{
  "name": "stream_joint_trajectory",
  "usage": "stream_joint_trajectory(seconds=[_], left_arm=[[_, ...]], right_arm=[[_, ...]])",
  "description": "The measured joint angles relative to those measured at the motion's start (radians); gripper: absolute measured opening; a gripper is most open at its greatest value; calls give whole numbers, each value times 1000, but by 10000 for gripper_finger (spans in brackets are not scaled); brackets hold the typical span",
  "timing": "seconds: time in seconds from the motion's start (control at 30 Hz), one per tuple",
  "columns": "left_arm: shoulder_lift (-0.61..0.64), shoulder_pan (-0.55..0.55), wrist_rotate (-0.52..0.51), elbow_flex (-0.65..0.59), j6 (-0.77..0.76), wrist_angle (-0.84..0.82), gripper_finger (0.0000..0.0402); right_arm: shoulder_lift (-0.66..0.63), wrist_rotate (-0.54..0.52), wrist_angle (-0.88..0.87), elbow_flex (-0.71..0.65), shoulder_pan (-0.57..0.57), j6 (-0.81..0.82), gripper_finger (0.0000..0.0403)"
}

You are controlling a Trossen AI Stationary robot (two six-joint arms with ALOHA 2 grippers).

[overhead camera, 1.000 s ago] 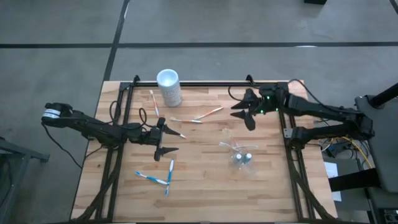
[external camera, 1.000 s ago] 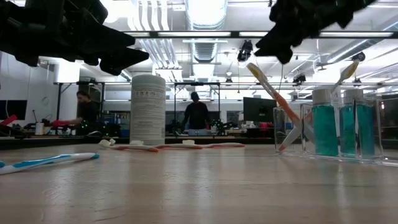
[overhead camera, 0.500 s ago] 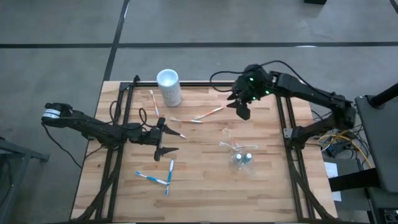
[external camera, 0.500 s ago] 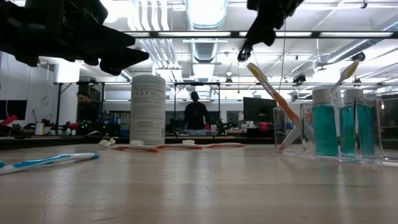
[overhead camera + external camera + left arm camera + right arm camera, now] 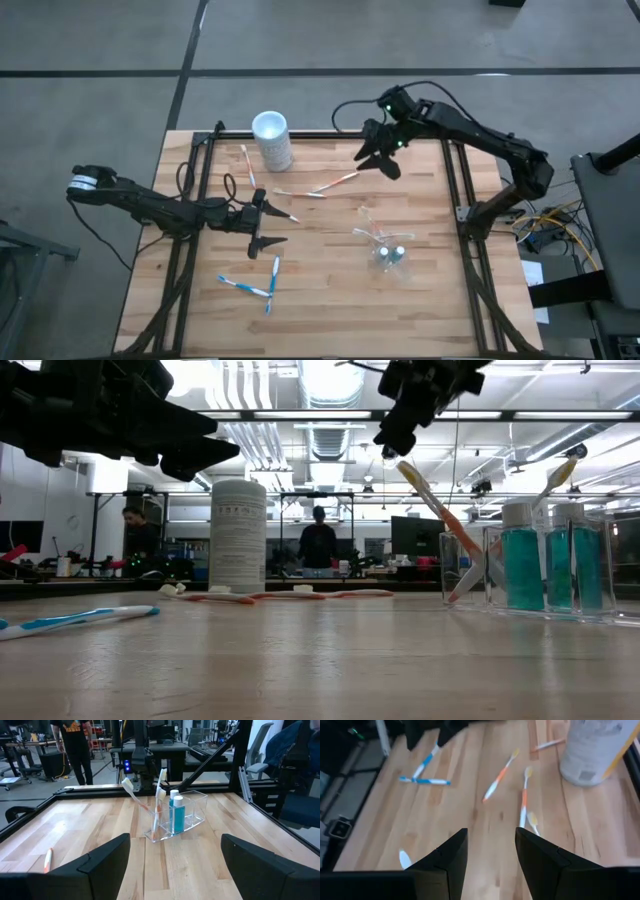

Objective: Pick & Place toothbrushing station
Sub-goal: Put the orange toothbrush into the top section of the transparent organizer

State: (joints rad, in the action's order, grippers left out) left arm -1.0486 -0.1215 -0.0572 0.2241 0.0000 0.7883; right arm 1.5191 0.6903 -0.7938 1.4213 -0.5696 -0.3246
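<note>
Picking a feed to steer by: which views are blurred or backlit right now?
Right wrist view: smeared, white cup and orange toothbrushes soft. Low view: ceiling lights behind leave the right gripper a silhouette. High and left wrist views: evenly lit, clear holder sharp.

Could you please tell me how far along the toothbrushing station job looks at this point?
Partly done: the clear holder already has two toothbrushes standing in it. In hand: nothing; the right tool hangs open above the orange-and-white toothbrushes near the white cup, and the left tool waits open over mid-table. Left: those orange brushes and the two blue-and-white toothbrushes lie loose on the table.
</note>
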Motion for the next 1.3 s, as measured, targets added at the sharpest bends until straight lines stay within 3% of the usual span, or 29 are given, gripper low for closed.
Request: stream_joint_trajectory(seconds=[0.2,0.4,0.57,0.77,0.97,1.3], left_arm=[[0,0,0,0,0,-4,319],[0,0,0,0,0,-4,319],[0,0,0,0,0,-4,319],[0,0,0,0,0,-4,319],[0,0,0,0,0,-4,319],[0,0,0,0,0,-4,319]], right_arm=[[7,144,125,-91,-94,-58,160],[4,133,239,-193,-142,-78,160],[4,9,280,-264,-157,-159,160],[4,78,552,-399,-188,-175,160],[3,192,903,-550,-236,-16,160],[3,204,940,-603,-242,95,160]])
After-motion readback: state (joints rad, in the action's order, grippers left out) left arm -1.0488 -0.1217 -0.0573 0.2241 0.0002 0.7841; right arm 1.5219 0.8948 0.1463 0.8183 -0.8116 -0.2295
